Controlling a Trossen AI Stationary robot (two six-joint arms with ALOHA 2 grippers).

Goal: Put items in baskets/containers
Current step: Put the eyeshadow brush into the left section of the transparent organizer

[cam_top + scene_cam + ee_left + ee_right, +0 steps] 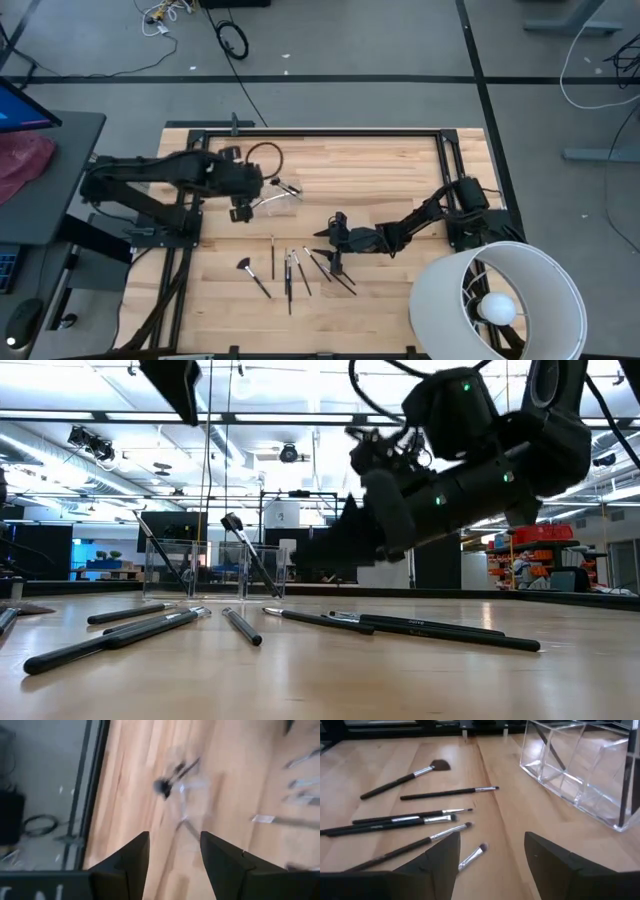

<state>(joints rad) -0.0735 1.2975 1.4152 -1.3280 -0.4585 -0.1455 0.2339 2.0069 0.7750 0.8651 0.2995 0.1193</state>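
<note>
Lying loose, dark-handled brushes (pixel 420 817) beside a clear divided container (pixel 580 767).

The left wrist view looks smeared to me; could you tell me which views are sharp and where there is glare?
Left wrist view: motion-blurred, clear container and brushes only streaks. Right wrist view: sharp, container edges glinting, fan brush crisp. Low view: ceiling lights reflected on the tabletop, arm dark against the bright room. High view: evenly lit.
</note>
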